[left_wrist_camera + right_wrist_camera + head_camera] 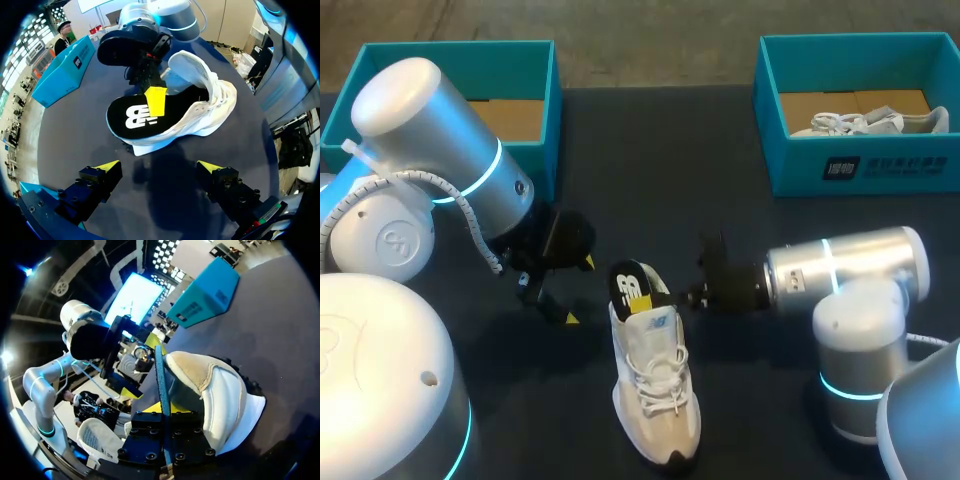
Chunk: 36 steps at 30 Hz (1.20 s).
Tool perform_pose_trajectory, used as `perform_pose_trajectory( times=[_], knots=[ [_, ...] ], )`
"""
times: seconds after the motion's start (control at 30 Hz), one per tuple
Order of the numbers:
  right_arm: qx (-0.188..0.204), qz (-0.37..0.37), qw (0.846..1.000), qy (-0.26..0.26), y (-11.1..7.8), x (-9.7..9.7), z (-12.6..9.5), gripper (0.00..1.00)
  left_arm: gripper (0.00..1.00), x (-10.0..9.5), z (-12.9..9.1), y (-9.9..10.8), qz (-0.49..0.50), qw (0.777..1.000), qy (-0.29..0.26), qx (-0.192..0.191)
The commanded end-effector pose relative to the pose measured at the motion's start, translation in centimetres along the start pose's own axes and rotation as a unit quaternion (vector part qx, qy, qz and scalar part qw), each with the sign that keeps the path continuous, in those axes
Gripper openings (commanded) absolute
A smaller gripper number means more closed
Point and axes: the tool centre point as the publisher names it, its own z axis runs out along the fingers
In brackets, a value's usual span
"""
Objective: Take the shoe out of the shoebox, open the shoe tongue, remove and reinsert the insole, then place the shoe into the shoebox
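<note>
Shoe [655, 390] — one, white mesh, laced — lies on the dark table [650, 150]. Right gripper [692, 296] pinches one flat black insole [633, 288] rising from its heel. Left gripper [578, 290] spread wide, empty, beside it. Two teal shoeboxes [535, 60] [850, 165] — the right one holds a second shoe [870, 122].

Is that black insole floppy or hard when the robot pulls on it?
Probably bendy: the insole looks thin, just a narrow strip edge-on in the right wrist view. Likely light too, since the right pincer holds it by one edge, half out of the sneaker.
</note>
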Motion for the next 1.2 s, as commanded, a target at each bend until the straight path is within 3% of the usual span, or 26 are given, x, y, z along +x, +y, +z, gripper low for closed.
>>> perform_pose_trajectory(
  times=[0.03,0.1,0.3,0.4,0.5,0.6,0.63,1.2],
  knots=[
    [-0.01,-0.011,1.0,0.0,-0.1,0.3,0.0,0.29,1.0,0.1,0.0,0.0,0.0,1.0,0.0,-0.002],
    [-0.012,-0.022,1.0,0.0,0.4,0.4,0.0,0.36,1.0,0.1,0.0,0.0,0.0,1.0,0.0,-0.002],
    [-0.005,-0.039,0.999,-0.003,1.8,0.6,-0.1,0.27,1.0,0.1,0.0,0.0,0.0,1.0,0.0,-0.002],
    [-0.002,-0.042,0.999,-0.004,2.3,0.6,-0.3,0.28,1.0,0.1,0.0,0.0,0.0,1.0,0.0,-0.002],
    [0.0,-0.044,0.999,-0.004,2.8,0.3,-0.5,0.2,1.0,0.1,0.0,0.0,0.0,1.0,0.0,-0.002],
    [0.0,-0.047,0.999,-0.003,3.1,0.0,-0.5,0.02,1.0,0.1,0.0,0.0,0.0,1.0,0.0,-0.002],
    [0.0,-0.047,0.999,-0.002,3.1,-0.1,-0.5,0.0,1.0,0.1,0.0,0.0,0.0,1.0,0.0,-0.002],
    [0.004,-0.002,1.0,-0.006,0.5,-0.4,-0.1,0.0,1.0,0.1,0.0,0.0,0.0,1.0,0.0,-0.002]
  ],
)
